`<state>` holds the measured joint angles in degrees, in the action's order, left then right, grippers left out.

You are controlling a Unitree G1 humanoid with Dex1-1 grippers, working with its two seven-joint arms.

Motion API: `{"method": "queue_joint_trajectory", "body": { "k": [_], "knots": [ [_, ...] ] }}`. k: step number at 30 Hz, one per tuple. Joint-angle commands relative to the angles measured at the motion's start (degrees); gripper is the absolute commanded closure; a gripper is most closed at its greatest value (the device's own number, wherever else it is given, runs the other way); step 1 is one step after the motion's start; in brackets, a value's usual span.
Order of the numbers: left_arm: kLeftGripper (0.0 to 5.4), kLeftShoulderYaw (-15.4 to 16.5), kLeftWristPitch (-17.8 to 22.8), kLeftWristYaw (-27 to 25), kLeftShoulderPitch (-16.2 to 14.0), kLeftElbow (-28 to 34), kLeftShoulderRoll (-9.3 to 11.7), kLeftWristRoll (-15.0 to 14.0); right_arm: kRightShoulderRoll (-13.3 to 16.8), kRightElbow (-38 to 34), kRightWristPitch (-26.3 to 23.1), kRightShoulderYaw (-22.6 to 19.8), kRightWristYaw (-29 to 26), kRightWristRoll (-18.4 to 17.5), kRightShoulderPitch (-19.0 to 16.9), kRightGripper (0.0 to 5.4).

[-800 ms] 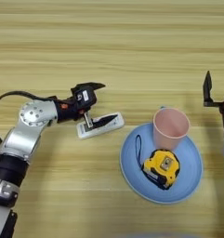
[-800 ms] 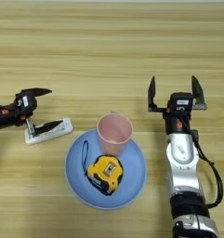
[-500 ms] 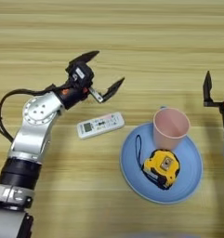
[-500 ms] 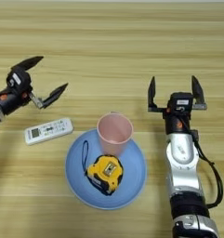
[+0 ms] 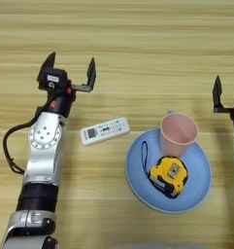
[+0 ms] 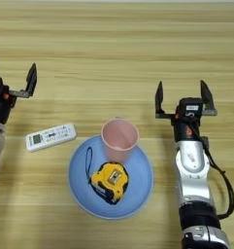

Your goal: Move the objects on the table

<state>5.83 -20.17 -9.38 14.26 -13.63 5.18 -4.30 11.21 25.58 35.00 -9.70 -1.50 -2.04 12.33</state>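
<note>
A slim white remote lies flat on the table, just left of a blue plate. A pale pink cup stands upright on the plate's far part. My left gripper is open, held above and behind the remote, apart from it, with nothing between its fingers. My right gripper is open too, to the right of the plate, empty.
A yellow tape measure with a black strap lies on the blue plate in front of the cup. The table stretches far behind both grippers.
My left gripper has lifted back and away from the remote. The remote still lies on the table. The right arm has not moved.
</note>
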Motion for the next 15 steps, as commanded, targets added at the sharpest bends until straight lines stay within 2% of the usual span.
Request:
{"method": "queue_joint_trajectory", "body": {
  "k": [1,6,11,15],
  "knots": [
    [0.03,-0.4,-4.0,2.6,-0.6,-4.1,-1.0,2.2,1.1,-0.7,-3.4,-0.6,-3.2,-3.1,-0.8,0.0],
    [0.03,-0.3,-5.5,3.8,-0.1,-6.0,-1.2,2.3,3.3,-1.8,-9.5,0.3,-8.6,-5.4,1.3,0.0],
    [0.03,-1.0,-6.7,4.8,0.1,-6.8,-1.6,3.2,6.0,-0.1,-25.1,0.9,-16.2,-10.0,8.9,0.0],
    [0.03,-1.4,-7.2,5.3,0.3,-7.4,-1.8,3.3,8.5,2.2,-36.5,3.1,-22.2,-10.4,14.7,0.0]
  ]
}}
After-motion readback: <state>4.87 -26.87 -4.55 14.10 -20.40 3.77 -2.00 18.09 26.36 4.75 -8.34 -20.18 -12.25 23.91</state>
